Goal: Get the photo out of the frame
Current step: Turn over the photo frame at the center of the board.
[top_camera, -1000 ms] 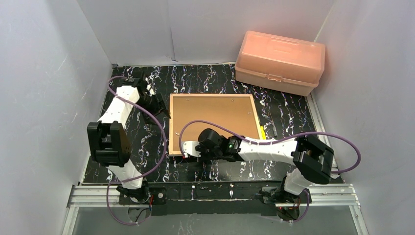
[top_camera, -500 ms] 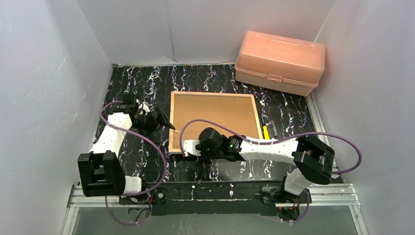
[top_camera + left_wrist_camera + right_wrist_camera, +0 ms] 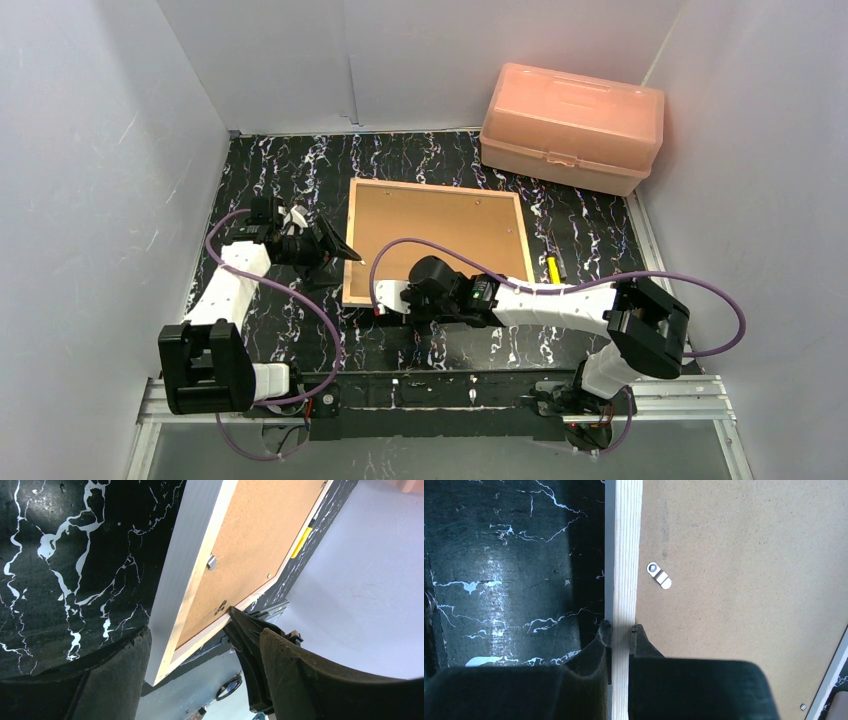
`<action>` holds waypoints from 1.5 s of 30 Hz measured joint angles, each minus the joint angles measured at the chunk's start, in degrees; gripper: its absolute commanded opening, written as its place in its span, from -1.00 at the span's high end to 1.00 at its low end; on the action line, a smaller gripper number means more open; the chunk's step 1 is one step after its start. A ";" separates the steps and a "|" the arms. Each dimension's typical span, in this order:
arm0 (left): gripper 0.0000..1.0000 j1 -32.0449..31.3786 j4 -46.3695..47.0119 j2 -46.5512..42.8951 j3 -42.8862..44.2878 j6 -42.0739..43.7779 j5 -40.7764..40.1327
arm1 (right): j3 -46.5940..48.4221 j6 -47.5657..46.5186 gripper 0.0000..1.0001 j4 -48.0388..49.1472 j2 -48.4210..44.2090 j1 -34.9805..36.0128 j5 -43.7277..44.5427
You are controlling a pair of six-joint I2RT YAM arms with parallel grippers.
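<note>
The frame (image 3: 436,184) lies face down on the black marbled table, its light wood edges around a brown backing board (image 3: 440,235). The photo is hidden under that board. My right gripper (image 3: 385,300) is shut on the frame's wood rail (image 3: 623,555) near the near-left corner, one finger on each side (image 3: 620,629). My left gripper (image 3: 345,252) is open at the frame's left edge. In the left wrist view the gripper (image 3: 189,622) straddles the frame (image 3: 192,575): one fingertip (image 3: 234,614) touches the left rail and the other finger is over the table.
A pink plastic box (image 3: 572,125) stands at the back right. A small yellow object (image 3: 550,268) lies right of the frame. Small metal clips (image 3: 659,575) sit on the backing board, two of them by the left gripper (image 3: 212,561). White walls enclose the table.
My left arm has swung nearer and its gripper has moved right to the frame's left edge. The frame has shifted slightly away. My right gripper has kept its hold.
</note>
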 measured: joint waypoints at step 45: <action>0.68 0.39 4.85 -3.28 -0.37 -1.84 -0.39 | 5.73 1.25 0.14 -0.57 0.00 -0.68 1.90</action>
